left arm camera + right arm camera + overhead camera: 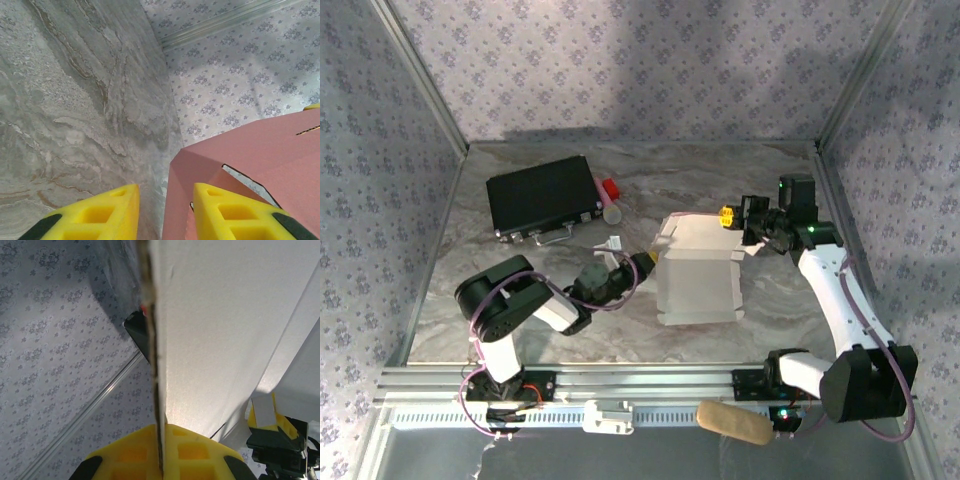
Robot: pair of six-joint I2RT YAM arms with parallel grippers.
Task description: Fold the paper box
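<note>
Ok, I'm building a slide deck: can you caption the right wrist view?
Right gripper shut on an edge of the paper box, whitish inner side showing.

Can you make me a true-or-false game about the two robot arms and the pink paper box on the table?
1. The right pincer pinches an edge of the paper box. True.
2. The left pincer squeezes the paper box. False: its fingers stand apart, and are not closed on the pink card.
3. The black case lies on the table, apart from the paper box. True.
4. The pincer fingers are blue. False: they are yellow.
</note>
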